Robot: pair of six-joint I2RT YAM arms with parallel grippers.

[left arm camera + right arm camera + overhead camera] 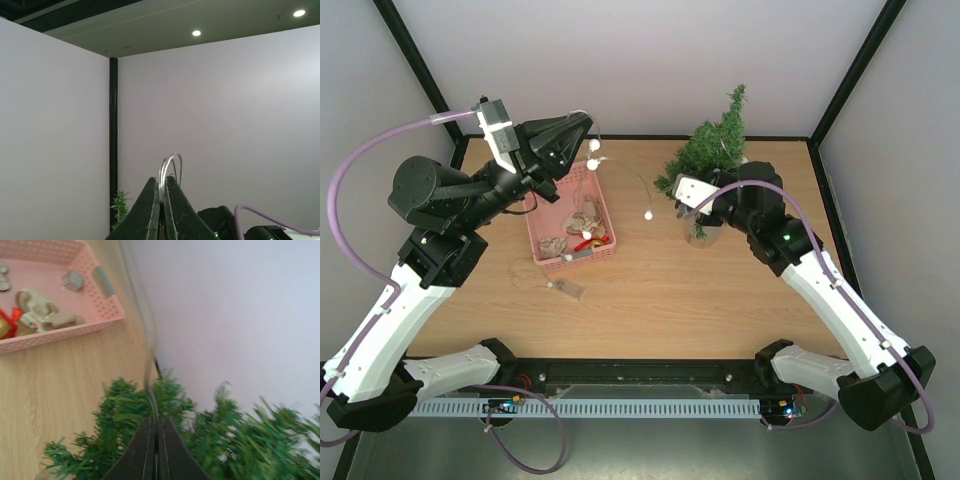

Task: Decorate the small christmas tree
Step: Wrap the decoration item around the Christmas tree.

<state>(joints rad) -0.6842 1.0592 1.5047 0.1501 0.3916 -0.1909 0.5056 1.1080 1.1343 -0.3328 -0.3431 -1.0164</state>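
Branches of the small dark-green artificial christmas tree point(713, 150) rise at the wooden table's point(720, 310) far right. Our right gripper point(156, 427) beside them and our raised left gripper point(161, 190) both pinch the thin light wire point(150, 360); we should drape it slack, gently.

The small christmas tree point(713, 150) stands upright on the table, at about 1 o'clock from the table's middle, close to the back edge; it is a miniature dark-green conifer with bushy needle branches and a pointed top; in the overhead view its tip points toward 12 o'clock; its foot is mostly hidden; from the right wrist its branches point(120, 405) fill the lower frame, slightly blurred; a thin wire point(149, 365) runs down into them; from the left wrist only a green sprig point(120, 202) shows.
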